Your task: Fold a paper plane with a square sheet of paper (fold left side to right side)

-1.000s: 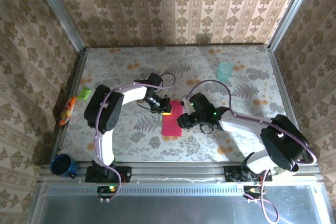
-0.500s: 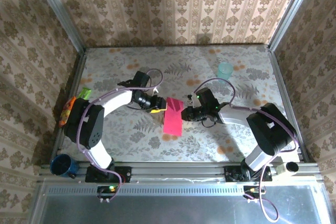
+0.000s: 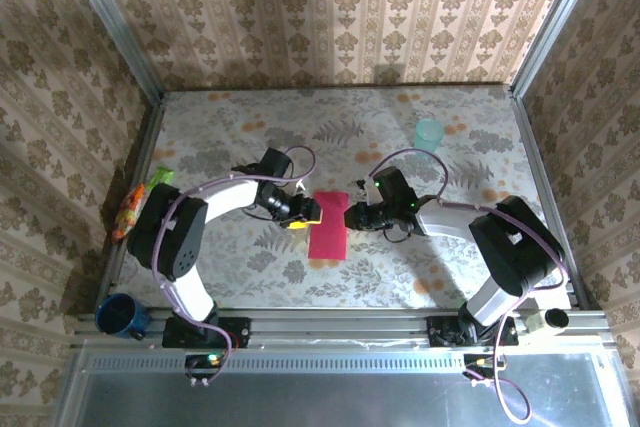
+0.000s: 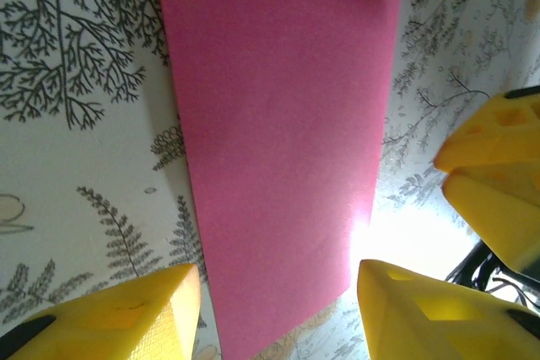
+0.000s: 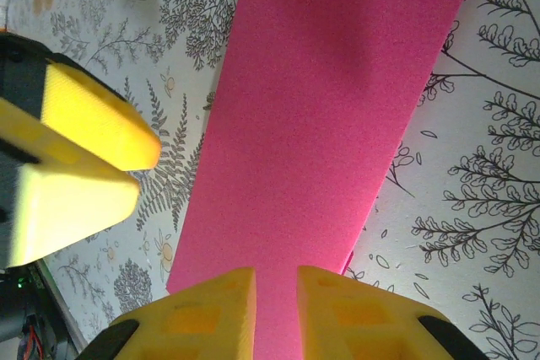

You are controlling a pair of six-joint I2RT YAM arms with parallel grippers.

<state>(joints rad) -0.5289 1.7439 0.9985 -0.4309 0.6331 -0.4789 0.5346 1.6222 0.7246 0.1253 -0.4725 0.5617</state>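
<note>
Magenta-red and matte, the square sheet of paper lies flat near the middle of the tabletop. It shows as a narrow strip, clearly longer than wide, which I judge to mean the left-to-right fold is already laid over. In the top view its long axis runs from the near edge toward the far wall, crosswise to the line between the two arms. The left gripper sits at the strip's left long edge, toward the far end. In its wrist view its yellow fingers stand well apart with the strip's end between them, gripping nothing that I can see. The right gripper sits at the opposite long edge, facing the left one across the paper. Its jaws are drawn nearly together, with a thin slit through which pink shows in its wrist view; whether they nip the paper or only press on it I cannot tell. Both arms are about equally close, so the paper lies directly between them. I judge that the coming move, whether pressing the crease or lifting a corner, must work along that long axis rather than across it. A pale teal cup stands well apart at the far right.
</note>
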